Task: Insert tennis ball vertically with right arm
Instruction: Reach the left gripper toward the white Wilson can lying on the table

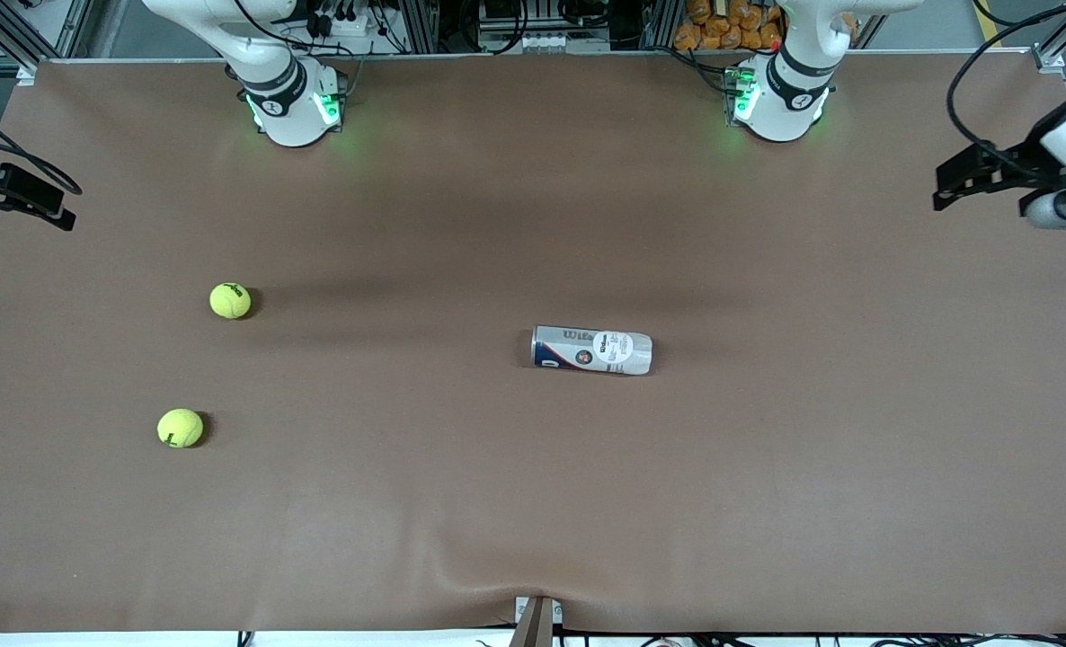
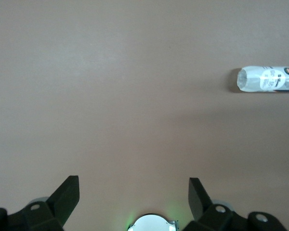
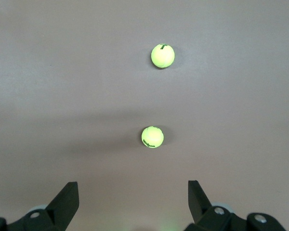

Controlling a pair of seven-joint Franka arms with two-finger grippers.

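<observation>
Two tennis balls lie toward the right arm's end of the table: the nearer ball [image 1: 180, 428] at eight o'clock from table centre, the farther ball [image 1: 230, 300] at nine. The can [image 1: 592, 350] lies on its side near centre, long axis running between the arms' ends. The right gripper [image 3: 130, 204], jaws wide and empty, hangs closer to the balls. The left gripper [image 2: 134, 199] is moving, also wide.

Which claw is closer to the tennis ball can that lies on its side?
Left. The left claw hangs open over the left arm's end of the table, with the can toward the middle. The right claw, open too, is over the right arm's end, clearly farther away.
</observation>
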